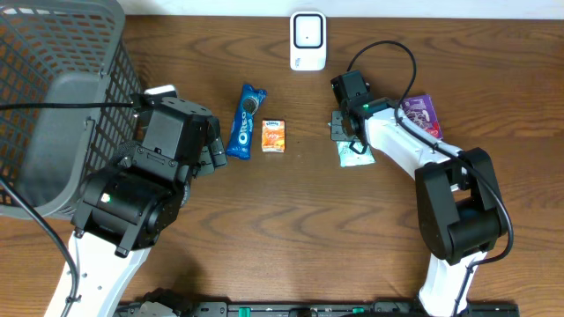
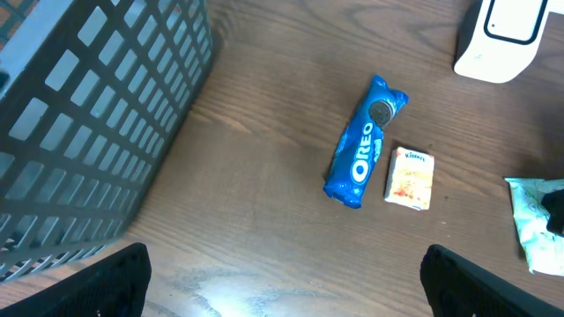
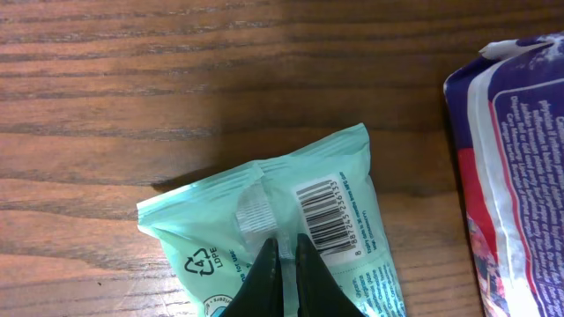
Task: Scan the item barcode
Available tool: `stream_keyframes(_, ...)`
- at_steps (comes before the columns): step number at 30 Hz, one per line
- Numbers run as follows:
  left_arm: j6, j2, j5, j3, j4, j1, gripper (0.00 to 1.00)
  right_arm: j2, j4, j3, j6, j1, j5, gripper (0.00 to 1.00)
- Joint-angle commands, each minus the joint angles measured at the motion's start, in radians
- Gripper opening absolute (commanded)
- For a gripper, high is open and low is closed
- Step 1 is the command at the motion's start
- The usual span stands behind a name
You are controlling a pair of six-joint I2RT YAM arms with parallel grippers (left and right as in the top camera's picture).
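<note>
Judged the pick-up as the step in hand. Found the right gripper (image 3: 282,246) with fingers pressed together on the mint-green plastic film packet (image 3: 291,198), seemingly pinching thin film at the back seam. Saw that packet lying flat on the brown wooden table (image 3: 132,70), barcode (image 3: 319,214) upward, just beside a purple and white plastic pouch (image 3: 520,158) and well apart from the white upright scanner (image 1: 307,40) at the table's far edge. Found the left gripper (image 2: 286,286) spread wide and empty, hovering near the blue Oreo biscuit wrapper (image 2: 364,145) and the small orange carton (image 2: 411,178), next to the grey mesh basket (image 2: 88,114). Reckoned the next move as a lift, then a carry toward the scanner with the barcode turned to its window; expected the limp film to sag or slip from so slight a pinch. Could not confirm a real hold on the film from the wrist view. Lost the packet's lower end below the frame edge and most of the pouch past the right edge; could make out little of the packet under the arm from overhead
</note>
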Motion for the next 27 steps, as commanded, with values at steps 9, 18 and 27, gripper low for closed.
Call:
stream_keyframes(9, 0.01, -0.001, -0.01, 0.005, -0.003, 0.006, 0.98, -0.224, -0.222, 0.024, -0.007, -0.005, -0.021, 0.28)
stream_keyframes(18, 0.01, -0.001, -0.01, 0.005, -0.003, 0.006, 0.98, -0.201, -0.224, -0.096, 0.031, -0.002, -0.034, 0.26)
stream_keyframes(27, 0.01, -0.001, -0.01, 0.005, -0.003, 0.006, 0.98, -0.173, -0.033, -0.282, 0.056, 0.003, -0.142, 0.24)
